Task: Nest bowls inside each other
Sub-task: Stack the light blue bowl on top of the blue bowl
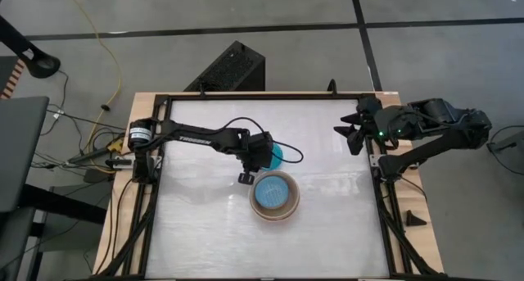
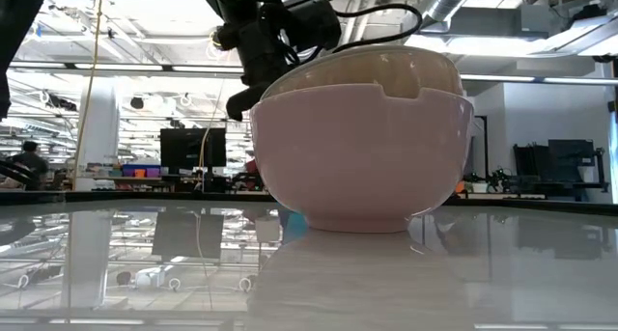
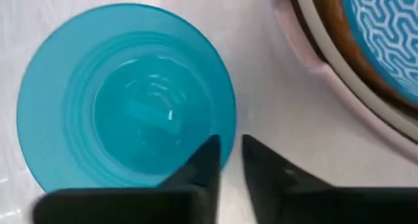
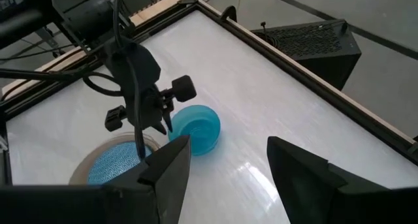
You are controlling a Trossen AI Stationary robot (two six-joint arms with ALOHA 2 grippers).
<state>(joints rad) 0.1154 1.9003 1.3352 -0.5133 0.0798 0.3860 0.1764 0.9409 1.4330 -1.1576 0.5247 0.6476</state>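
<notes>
The small teal bowl (image 3: 124, 100) stands upright on its base on the white table, just beyond a stack of nested bowls (image 1: 274, 195). The stack has a pink bowl (image 2: 357, 157) outermost, a cream one (image 3: 339, 67) inside it, and a light blue patterned one (image 1: 273, 191) innermost. My left gripper (image 3: 230, 162) is over the teal bowl's rim on the side toward the stack, shut on it. It also shows in the right wrist view (image 4: 163, 119). My right gripper (image 4: 228, 165) waits open, high at the table's right edge (image 1: 350, 133). My left gripper pinches the teal bowl's rim (image 3: 230, 136) on the side nearest the stack. One finger (image 3: 204, 160) is inside the bowl and the other (image 3: 264, 166) is outside. The fingers come from above, slanting down from the table's left. The bowl stands upright with its base on the table.
The stack sits close beside the teal bowl, a narrow strip of table between them (image 3: 274, 100). A black frame (image 1: 262, 95) runs round the table. White table surface lies free to the left (image 1: 196, 215) and right (image 1: 336, 199) of the bowls.
</notes>
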